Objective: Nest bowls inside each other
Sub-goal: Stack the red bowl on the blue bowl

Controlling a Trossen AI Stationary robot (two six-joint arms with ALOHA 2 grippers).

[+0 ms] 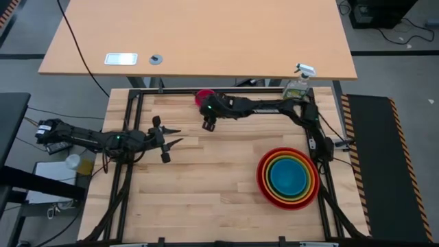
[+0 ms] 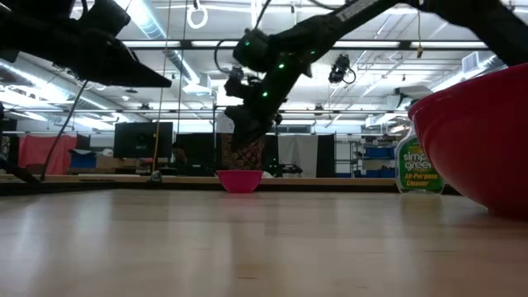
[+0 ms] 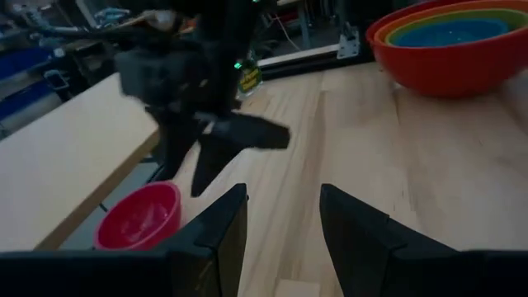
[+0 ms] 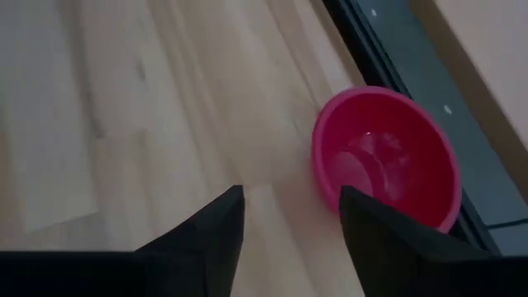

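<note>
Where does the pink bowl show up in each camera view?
High view: pink bowl at the far table edge, mostly under the right arm.
Low view: mid-picture, below the right gripper.
Left wrist view: lower left.
Right wrist view: right of centre.
Shared landmark: right gripper, just beside it.

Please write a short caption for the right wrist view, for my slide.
Open right gripper hovering beside the empty magenta pink bowl near the table's edge.

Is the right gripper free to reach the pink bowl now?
Probably yes. The right gripper hangs open just beside the pink bowl, with only bare table between them. The left gripper waits farther off.
</note>
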